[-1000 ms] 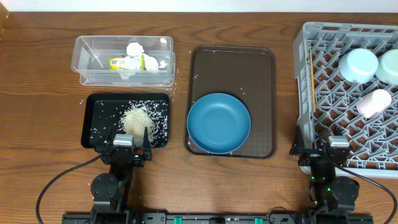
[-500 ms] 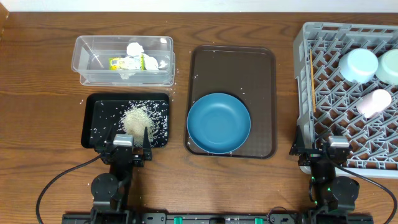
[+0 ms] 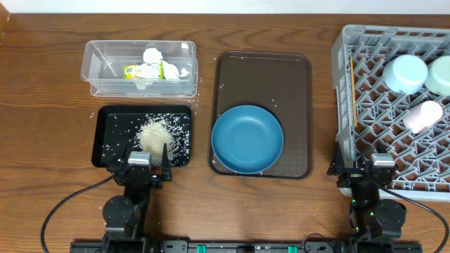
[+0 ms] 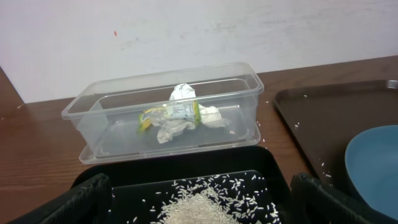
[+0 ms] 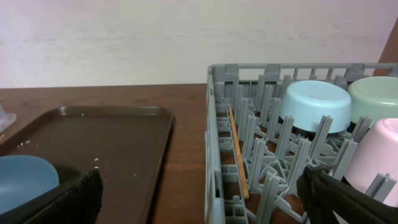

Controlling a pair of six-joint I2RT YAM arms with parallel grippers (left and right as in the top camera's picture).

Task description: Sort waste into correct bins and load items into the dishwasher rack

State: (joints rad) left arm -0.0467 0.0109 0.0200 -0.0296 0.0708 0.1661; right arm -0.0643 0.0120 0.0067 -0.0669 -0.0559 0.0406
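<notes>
The clear tub (image 3: 139,69) holds crumpled white tissue (image 3: 152,55) and the yellow-green wrapper (image 3: 143,71); both also show in the left wrist view (image 4: 180,93). The black tray (image 3: 105,119) holds the rice heap (image 3: 156,133). The deep-blue dish (image 3: 247,139) sits on the brown serving tray (image 3: 264,67). The grey rack (image 3: 351,42) holds the light-blue bowl (image 3: 406,73), mint-green bowl (image 3: 440,74), pink cup (image 3: 422,116) and wooden stick (image 3: 352,91). My left gripper (image 3: 146,169) is open and empty at the black tray's near edge. My right gripper (image 3: 362,172) is open and empty at the rack's near-left corner.
Loose rice grains lie scattered on the black tray, on the brown serving tray and on the wooden table (image 3: 42,105) near the tub. The rack's left wall (image 5: 214,143) stands close in front of my right gripper.
</notes>
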